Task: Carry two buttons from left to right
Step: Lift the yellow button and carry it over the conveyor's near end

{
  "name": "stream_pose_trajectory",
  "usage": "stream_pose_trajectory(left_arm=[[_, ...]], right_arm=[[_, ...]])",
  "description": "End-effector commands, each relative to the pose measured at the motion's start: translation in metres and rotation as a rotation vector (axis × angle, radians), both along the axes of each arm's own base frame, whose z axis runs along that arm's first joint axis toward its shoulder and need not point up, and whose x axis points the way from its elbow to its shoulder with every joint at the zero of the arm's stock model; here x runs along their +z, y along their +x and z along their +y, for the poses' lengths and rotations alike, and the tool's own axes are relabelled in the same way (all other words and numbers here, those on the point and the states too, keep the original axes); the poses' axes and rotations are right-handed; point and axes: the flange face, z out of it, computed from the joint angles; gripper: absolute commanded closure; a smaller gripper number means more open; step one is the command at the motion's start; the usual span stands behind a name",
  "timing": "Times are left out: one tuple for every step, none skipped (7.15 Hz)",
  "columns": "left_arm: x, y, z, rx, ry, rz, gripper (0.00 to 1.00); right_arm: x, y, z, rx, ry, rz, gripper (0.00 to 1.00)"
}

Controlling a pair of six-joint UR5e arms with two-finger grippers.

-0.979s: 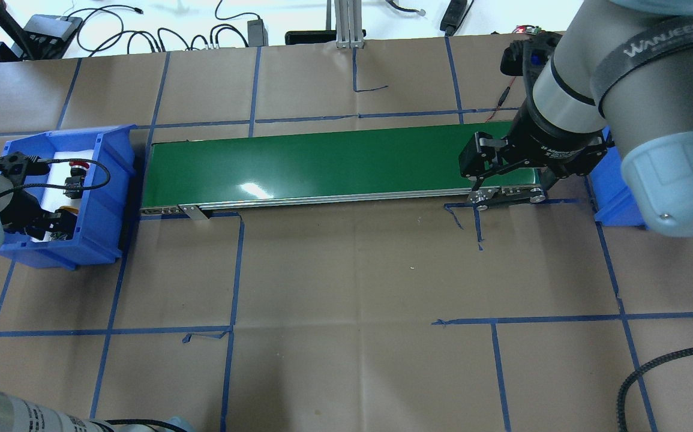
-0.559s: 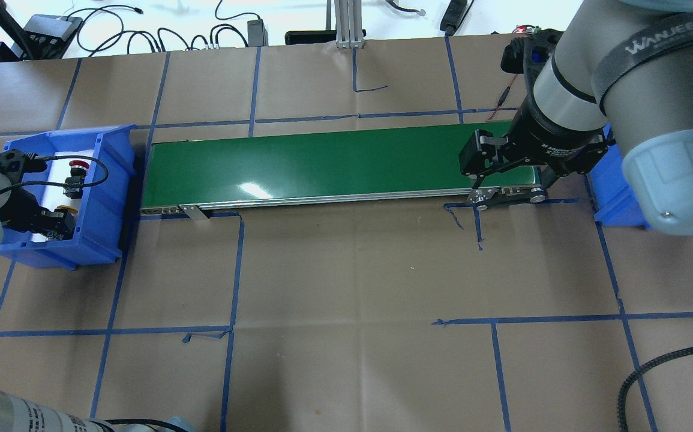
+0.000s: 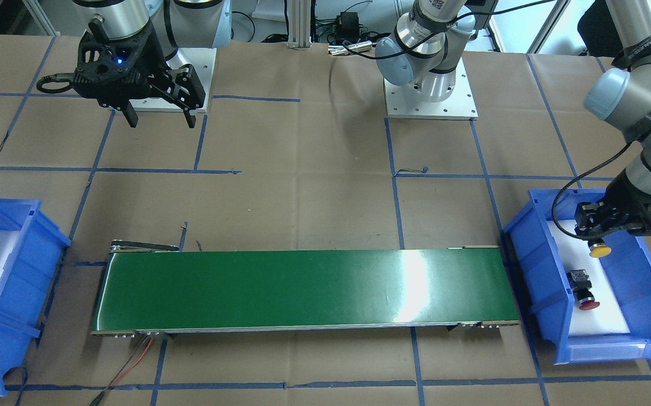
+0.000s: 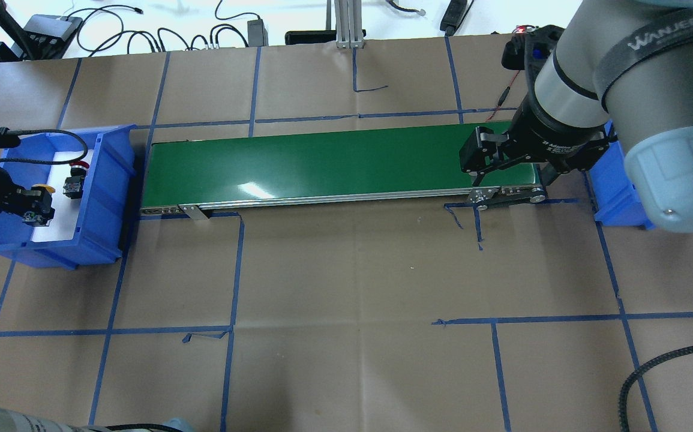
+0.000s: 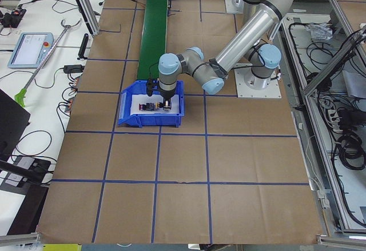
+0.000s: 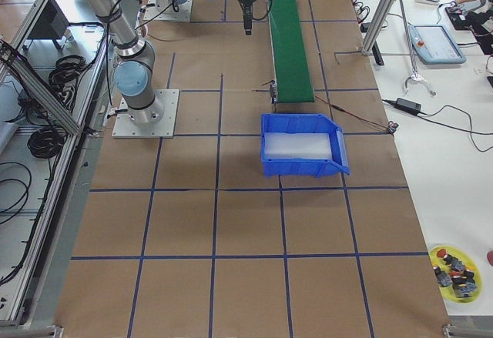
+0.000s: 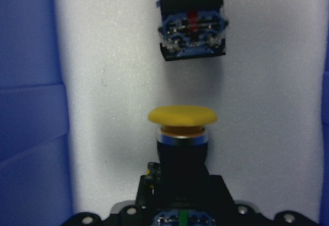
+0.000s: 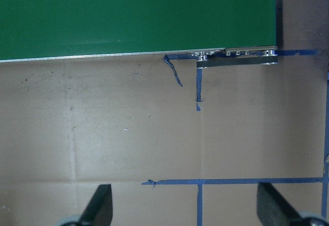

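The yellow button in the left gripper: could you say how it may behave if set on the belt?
Probably rigid: the yellow button shows no flex in the left gripper. Its round cap overhangs a narrower body, so it may tip or roll; the red button lies on its side.

The blue plastic bin sits at 9 o'clock of the green conveyor belt; inside lies the red-capped push-button switch, the yellow-capped push-button switch at its 8 o'clock.

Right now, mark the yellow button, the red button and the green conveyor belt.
yellow button [image 3: 599,251]: exterior front-facing view, on its yellow cap.
red button [image 3: 580,280]: exterior front-facing view, on its dark body.
green conveyor belt [image 3: 302,287]: exterior front-facing view, middle of the belt surface.
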Motion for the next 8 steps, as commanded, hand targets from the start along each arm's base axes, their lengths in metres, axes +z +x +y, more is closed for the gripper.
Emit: stream_pose_trajectory(left_arm=[[0.073,-0.006,0.007,0.0,0.023,0.016,1.0],[0.099,-0.006,0.007,0.0,0.029,0.021,1.0],[0.115,-0.004,0.004,0.001,0.032,0.025,1.0],[0.126,-0.006,-0.008,-0.016,0.038,0.029,0.99],[0.145,-0.025,-0.025,-0.045,0.041,0.029,0.99],[0.161,-0.055,-0.04,-0.069,0.055,0.035,0.99],[0.162,-0.081,-0.051,-0.081,0.057,0.033,0.99],[0.151,-0.111,-0.064,-0.069,0.072,0.042,0.99]], right_arm=[[0.002,0.0,-0.001,0.0,-0.003,0.001,0.0],[0.002,0.0,-0.001,0.0,-0.003,0.001,0.0],[0.002,0.0,-0.001,0.001,-0.002,0.003,0.0],[-0.002,0.0,-0.003,0.0,0.006,0.002,0.0],[-0.002,0.0,-0.004,0.0,0.007,0.002,0.0],[-0.002,0.0,-0.004,0.0,0.007,0.002,0.0],[-0.003,0.0,-0.005,0.0,0.009,0.002,0.0],[-0.003,0.0,-0.005,0.0,0.009,0.002,0.0]])
